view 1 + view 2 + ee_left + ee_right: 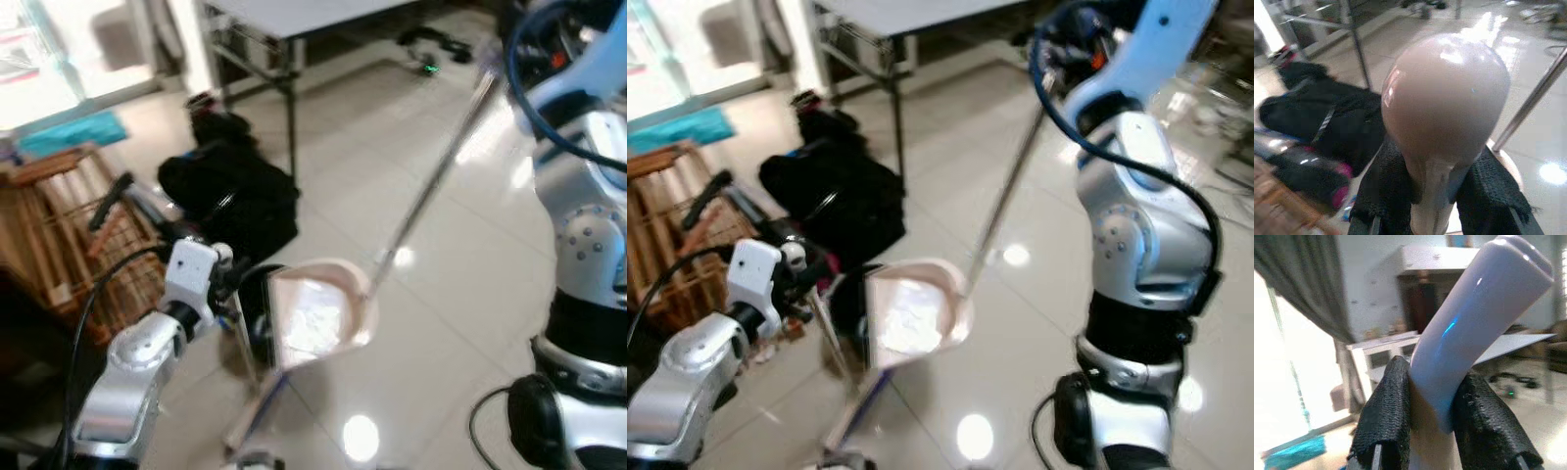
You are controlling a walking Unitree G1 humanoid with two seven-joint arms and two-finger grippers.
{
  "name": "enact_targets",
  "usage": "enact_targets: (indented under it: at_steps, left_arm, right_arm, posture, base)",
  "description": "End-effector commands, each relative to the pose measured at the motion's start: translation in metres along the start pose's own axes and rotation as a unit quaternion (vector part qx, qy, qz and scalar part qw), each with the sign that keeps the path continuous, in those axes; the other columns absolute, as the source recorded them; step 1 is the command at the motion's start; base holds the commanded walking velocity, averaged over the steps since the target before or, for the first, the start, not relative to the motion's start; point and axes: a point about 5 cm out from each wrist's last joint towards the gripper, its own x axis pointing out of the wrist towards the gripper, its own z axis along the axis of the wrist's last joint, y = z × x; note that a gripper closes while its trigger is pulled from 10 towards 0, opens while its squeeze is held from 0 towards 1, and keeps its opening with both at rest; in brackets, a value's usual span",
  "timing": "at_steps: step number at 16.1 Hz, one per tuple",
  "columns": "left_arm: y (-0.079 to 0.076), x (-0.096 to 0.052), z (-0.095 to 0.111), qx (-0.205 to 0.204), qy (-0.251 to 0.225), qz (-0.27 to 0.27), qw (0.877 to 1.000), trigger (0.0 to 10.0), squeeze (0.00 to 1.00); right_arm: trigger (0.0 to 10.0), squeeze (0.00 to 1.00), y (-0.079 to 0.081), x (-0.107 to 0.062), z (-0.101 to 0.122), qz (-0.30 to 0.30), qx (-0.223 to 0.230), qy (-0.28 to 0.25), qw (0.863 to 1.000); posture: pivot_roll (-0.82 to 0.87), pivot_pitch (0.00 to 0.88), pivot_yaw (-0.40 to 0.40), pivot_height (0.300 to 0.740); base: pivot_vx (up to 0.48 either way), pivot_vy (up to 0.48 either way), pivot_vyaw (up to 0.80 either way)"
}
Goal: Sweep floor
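Beside the black bag (230, 201):
Left gripper (1437, 196): squeezing the broom's (318, 313) rounded handle.
Right gripper (1432, 416): squeezing the pale dustpan handle (1474, 318).

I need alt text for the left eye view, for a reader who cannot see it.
The robot's left tool holds a broom above the glossy tiled floor, beside a pale dustpan whose long metal pole slants toward the right arm. Behind lie a black bag, a wooden rack and a grey table.

A home: glossy tiled floor (470, 294), curtain (1308, 289), white cabinet (1386, 357).
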Motion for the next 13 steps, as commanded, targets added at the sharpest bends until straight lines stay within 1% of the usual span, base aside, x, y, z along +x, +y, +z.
enact_targets:
  at_steps: [1, 4, 6, 7, 9, 13]
  left_arm:
    - [0.001, 0.000, 0.007, 0.012, -0.013, 0.003, 1.000, 10.0, 0.00]
    - [0.001, -0.002, 0.005, 0.010, -0.011, 0.005, 1.000, 10.0, 0.00]
    - [0.000, -0.003, 0.004, 0.010, -0.009, 0.003, 1.000, 10.0, 0.00]
    - [-0.001, -0.002, 0.004, 0.009, -0.011, -0.004, 1.000, 10.0, 0.00]
    - [-0.005, -0.002, 0.001, 0.021, -0.007, -0.018, 1.000, 10.0, 0.00]
    - [-0.009, 0.000, -0.001, 0.012, 0.004, -0.026, 1.000, 10.0, 0.00]
  right_arm:
    - [10.0, 0.00, -0.002, 0.000, 0.010, 0.004, -0.008, -0.020, 1.000]
    - [10.0, 0.00, 0.001, 0.000, 0.006, 0.011, -0.004, -0.016, 1.000]
    - [10.0, 0.00, 0.001, 0.000, 0.006, 0.005, 0.016, -0.025, 1.000]
    - [10.0, 0.00, 0.000, 0.000, 0.006, 0.003, 0.016, -0.025, 1.000]
    - [10.0, 0.00, -0.003, -0.001, 0.005, -0.001, 0.007, -0.023, 1.000]
    - [10.0, 0.00, -0.006, -0.003, 0.005, -0.009, 0.007, -0.025, 1.000]
  posture:
    - [-0.10, 0.062, 0.023, 0.740]
    - [-0.09, 0.055, 0.025, 0.740]
    - [-0.10, 0.055, 0.027, 0.740]
    - [-0.10, 0.056, 0.028, 0.740]
    - [-0.10, 0.053, 0.032, 0.740]
    - [-0.10, 0.055, 0.037, 0.740]
  base:
    - [0.446, 0.000, 0.00]
    - [0.446, 0.000, 0.80]
    - [0.441, 0.000, 0.21]
    - [0.000, 0.000, 0.00]
    - [0.000, 0.000, 0.00]
    - [0.000, 0.000, 0.00]
